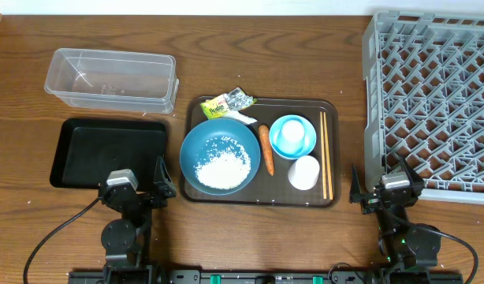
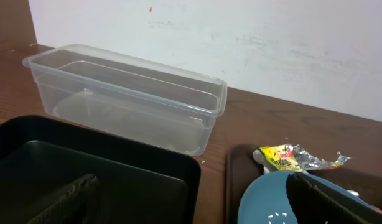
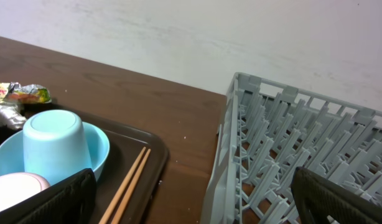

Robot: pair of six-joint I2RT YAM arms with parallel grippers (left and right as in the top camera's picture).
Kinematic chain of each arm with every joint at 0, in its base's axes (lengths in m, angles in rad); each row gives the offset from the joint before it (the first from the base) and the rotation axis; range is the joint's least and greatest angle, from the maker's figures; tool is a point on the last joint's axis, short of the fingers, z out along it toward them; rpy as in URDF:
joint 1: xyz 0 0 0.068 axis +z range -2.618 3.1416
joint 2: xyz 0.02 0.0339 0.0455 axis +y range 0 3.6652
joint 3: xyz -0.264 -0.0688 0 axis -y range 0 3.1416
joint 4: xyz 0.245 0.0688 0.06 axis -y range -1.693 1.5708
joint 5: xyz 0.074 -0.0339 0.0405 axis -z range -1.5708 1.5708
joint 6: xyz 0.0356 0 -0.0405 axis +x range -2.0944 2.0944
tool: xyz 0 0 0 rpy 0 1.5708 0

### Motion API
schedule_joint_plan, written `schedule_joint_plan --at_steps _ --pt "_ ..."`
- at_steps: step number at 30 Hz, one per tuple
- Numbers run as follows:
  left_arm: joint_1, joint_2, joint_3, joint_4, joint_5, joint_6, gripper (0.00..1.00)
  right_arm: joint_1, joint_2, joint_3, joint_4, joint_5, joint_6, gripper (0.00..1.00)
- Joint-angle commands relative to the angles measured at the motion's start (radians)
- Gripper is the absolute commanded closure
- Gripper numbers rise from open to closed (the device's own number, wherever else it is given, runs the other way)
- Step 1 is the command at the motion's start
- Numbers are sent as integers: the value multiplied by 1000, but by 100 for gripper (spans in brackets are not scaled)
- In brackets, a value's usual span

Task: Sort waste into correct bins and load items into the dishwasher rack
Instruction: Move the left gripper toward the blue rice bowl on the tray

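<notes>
On the brown serving tray (image 1: 262, 199) a wide dark-blue bowl (image 1: 206, 142) holds a heap of white rice (image 1: 223, 167). Beside it lie the orange carrot (image 1: 266, 150), the yellow-and-silver wrapper (image 1: 228, 102) and white tissue (image 1: 242, 117). A light-blue bowl (image 1: 309, 138) holds an upturned pale cup. The white cup (image 1: 303, 172) and chopsticks (image 1: 326, 154) lie to the right. My left gripper (image 1: 138, 188) is open and empty over the black tray's front right edge. My right gripper (image 1: 384, 188) is open and empty between the chopsticks (image 3: 125, 186) and the grey rack (image 1: 435, 102).
The clear tub (image 1: 112, 77) stands behind the black tray, at the back left; it also shows in the left wrist view (image 2: 129, 93). The rack's near wall (image 3: 225, 162) rises close to my right gripper. A white wall runs behind the table.
</notes>
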Motion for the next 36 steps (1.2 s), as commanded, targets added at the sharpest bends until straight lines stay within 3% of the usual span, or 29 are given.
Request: schedule_joint_plan --at_steps 1,36 --pt "3 6 -19 -37 -27 18 2 5 -5 -1 -5 10 -13 1" --pt "3 6 -19 -37 -27 17 2 5 -5 -1 -4 10 -13 1"
